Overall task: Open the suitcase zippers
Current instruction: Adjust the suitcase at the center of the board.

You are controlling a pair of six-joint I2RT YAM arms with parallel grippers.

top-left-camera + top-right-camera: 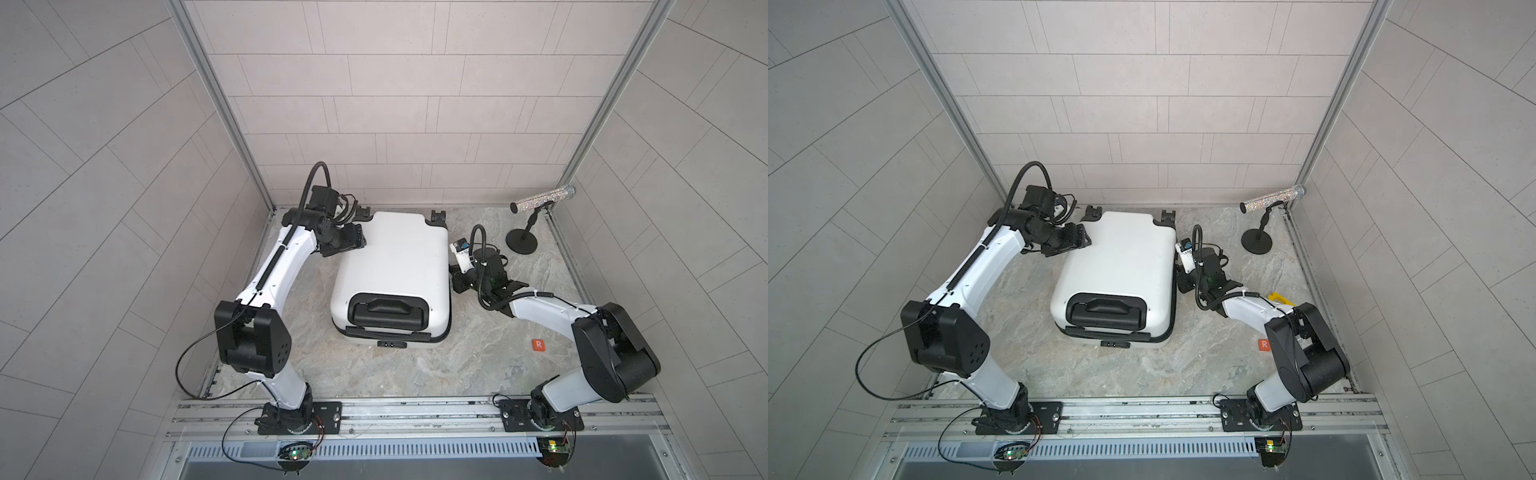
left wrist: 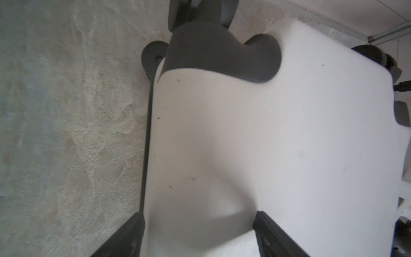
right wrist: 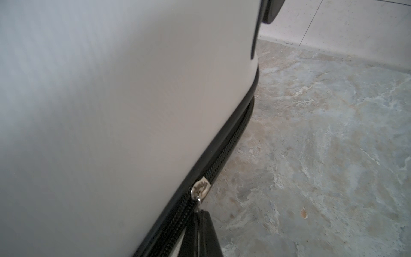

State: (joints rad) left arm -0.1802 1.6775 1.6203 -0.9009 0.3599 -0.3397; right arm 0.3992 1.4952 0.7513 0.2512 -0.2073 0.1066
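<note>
The white suitcase [image 1: 395, 266] [image 1: 1121, 262] lies flat on the stone table, black handle toward the front. My left gripper [image 1: 357, 241] [image 1: 1081, 241] hovers open at its far left corner. In the left wrist view the gripper [image 2: 200, 233] spans the white shell [image 2: 289, 144], with one finger [image 2: 126, 235] at the case's edge. My right gripper [image 1: 455, 282] [image 1: 1181, 282] is low against the case's right side. In the right wrist view it [image 3: 201, 213] is shut on the pull hanging from the silver slider [image 3: 200, 188] of the black zippers [image 3: 233, 138].
A glittery microphone [image 1: 540, 199] on a black stand is at the back right. An orange tag [image 1: 538, 344] lies near my right arm, and a yellow object [image 1: 1278, 298] shows behind it. The black wheels [image 1: 438, 216] almost reach the back wall.
</note>
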